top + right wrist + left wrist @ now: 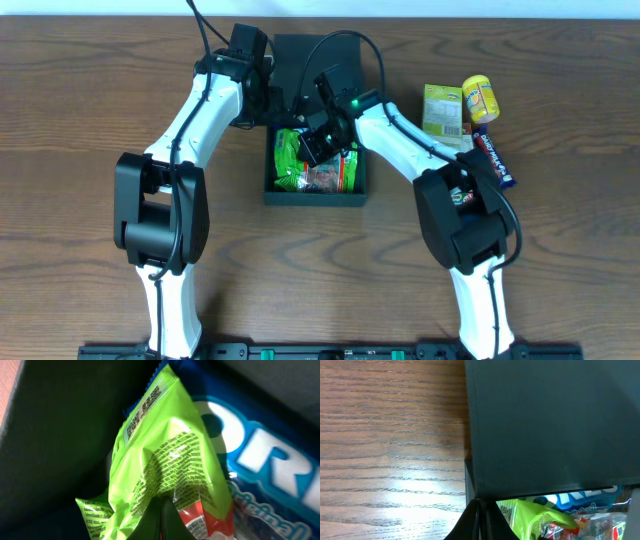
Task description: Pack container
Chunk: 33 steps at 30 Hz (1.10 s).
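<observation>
The black container (315,198) sits mid-table with its lid (310,52) folded back. It holds a green packet (290,150), a red-and-clear packet (335,175) and a blue Oreo packet (270,460). My left gripper (272,100) is at the box's back left corner. In the left wrist view it (481,505) is shut on the container's left wall, under the dark lid (550,425). My right gripper (312,148) is inside the box. In the right wrist view it (162,502) is shut, with its tips pushed into the crumpled green packet (165,455).
To the right of the box, a light green packet (443,108), a yellow can (481,98) and a dark blue bar (493,160) lie on the wooden table (80,120). A small colourful packet (460,195) shows under the right arm.
</observation>
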Motion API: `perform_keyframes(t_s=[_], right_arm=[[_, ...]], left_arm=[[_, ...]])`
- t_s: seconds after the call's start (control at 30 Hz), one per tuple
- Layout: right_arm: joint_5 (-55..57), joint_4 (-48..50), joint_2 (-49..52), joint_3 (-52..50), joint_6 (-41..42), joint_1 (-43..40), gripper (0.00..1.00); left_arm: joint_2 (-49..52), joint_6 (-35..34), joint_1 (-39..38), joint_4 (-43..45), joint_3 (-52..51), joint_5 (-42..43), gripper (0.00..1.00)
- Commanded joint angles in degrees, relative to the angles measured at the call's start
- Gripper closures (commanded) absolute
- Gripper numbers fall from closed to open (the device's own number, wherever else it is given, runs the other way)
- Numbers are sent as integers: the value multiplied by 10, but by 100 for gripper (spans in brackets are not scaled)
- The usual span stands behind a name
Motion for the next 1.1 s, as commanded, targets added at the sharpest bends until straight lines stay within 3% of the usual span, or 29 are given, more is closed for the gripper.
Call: perform_keyframes(t_s=[0.0, 0.6, 0.9, 1.07], right_arm=[[-7, -4, -9, -18, 9, 17, 99], [-10, -59, -9, -5, -2, 2, 99], [-15, -55, -93, 39, 6, -56, 99], [52, -62, -137, 39, 11, -83, 99]], left_arm=[[18, -1, 6, 0, 5, -19, 94], [18, -1, 6, -2, 5, -19, 94], [18, -1, 6, -2, 5, -19, 94], [18, -1, 6, -1, 5, -19, 94]])
